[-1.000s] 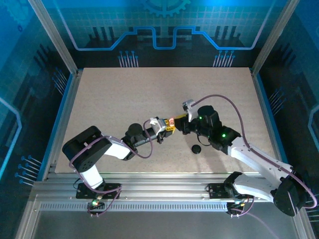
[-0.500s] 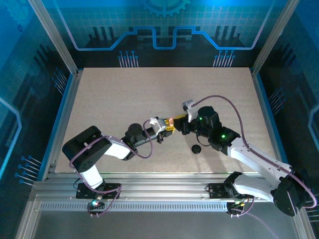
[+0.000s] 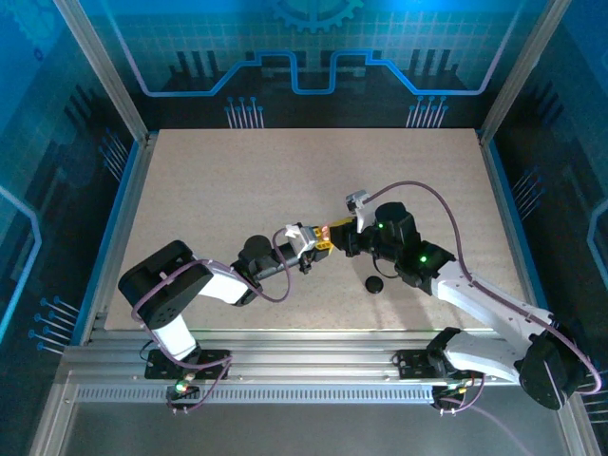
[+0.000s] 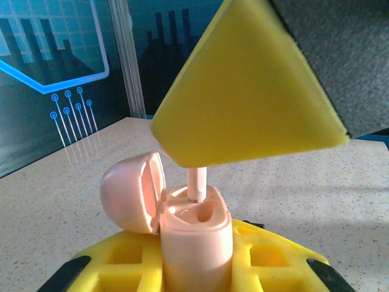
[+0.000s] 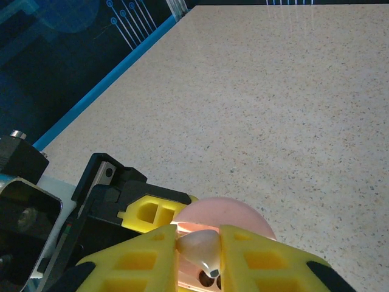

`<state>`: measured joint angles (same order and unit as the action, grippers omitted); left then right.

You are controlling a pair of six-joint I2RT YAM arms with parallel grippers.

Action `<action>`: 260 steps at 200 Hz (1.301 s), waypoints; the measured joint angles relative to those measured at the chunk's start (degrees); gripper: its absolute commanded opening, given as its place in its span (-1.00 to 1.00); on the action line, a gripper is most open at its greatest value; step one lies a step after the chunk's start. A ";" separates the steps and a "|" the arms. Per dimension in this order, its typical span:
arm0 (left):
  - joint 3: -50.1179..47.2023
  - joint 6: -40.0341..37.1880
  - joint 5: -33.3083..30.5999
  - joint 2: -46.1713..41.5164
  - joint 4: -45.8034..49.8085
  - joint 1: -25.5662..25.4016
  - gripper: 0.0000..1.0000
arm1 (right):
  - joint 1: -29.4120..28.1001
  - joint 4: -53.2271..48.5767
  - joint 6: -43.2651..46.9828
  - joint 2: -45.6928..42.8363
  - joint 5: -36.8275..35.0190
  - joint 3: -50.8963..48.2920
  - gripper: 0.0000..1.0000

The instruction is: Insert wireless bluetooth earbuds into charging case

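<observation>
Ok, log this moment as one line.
left gripper: jaws shut on pink charging case, lid open | right gripper: jaws shut on pale earbud, stem at case slot

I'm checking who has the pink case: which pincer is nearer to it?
Left. The left pincer is shut on the pink case; the right pincer hangs just above it, pinching an earbud at its slot.

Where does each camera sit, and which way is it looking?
Top external: overhead behind the bases, looking down at the table; left arm, right arm show.
Left wrist: on the left arm, facing the pink case between its fingers.
Right wrist: on the right arm, facing the pale earbud between its fingers.
Shared: both wrist views show case and earbud.
</observation>
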<state>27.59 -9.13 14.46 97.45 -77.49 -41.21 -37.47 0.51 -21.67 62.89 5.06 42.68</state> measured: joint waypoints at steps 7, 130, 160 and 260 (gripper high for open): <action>0.00 0.00 0.00 0.00 0.02 0.00 -0.61 | 0.00 -0.02 0.00 0.02 0.00 0.00 -0.55; 0.00 0.13 -0.44 -0.44 0.15 -0.28 -0.61 | -0.87 -0.39 0.02 0.13 0.13 -1.22 -0.55; 0.00 0.13 -0.46 -0.48 0.31 -0.28 -0.61 | -0.87 -0.20 0.02 0.37 0.15 -1.22 -0.54; 0.00 0.13 -0.46 -1.66 -0.07 -0.28 -0.61 | -0.81 -1.75 -1.57 -3.56 1.25 -1.22 -0.15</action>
<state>27.59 -8.99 14.00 95.79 -77.56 -41.50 -38.28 -1.23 -23.24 59.33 6.31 41.45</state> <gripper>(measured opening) 0.205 0.410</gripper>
